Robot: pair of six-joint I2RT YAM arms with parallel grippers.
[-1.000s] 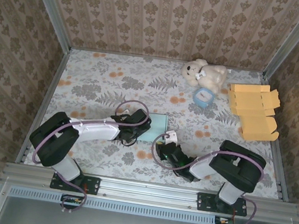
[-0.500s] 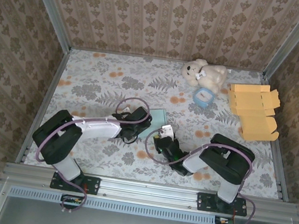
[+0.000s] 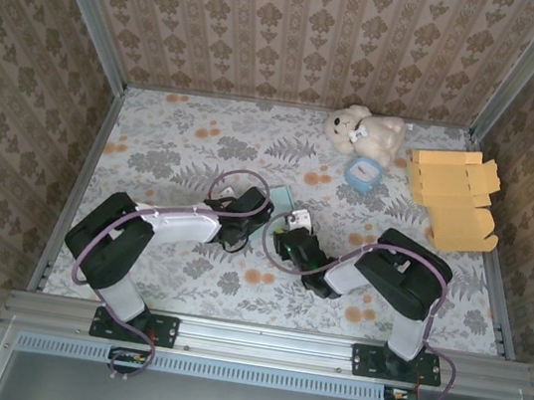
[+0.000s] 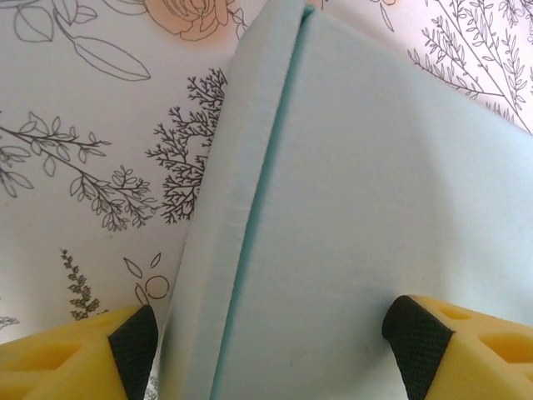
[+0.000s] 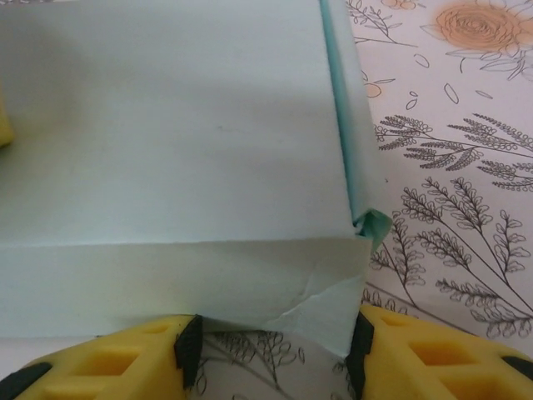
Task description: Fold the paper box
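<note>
Near the middle of the flower-printed surface (image 4: 83, 125) lies the pale green paper box (image 5: 166, 125), smooth, flat-sided, with one creased corner. My left pincer (image 4: 271, 342) and right pincer (image 5: 273, 350) both stand apart, each astride its edge.

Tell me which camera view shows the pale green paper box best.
Right wrist view: the paper box shows its top face, a side wall and a creased corner up close. Left wrist view gives one face and a folded edge. In the top external view the arms hide most of it.
</note>
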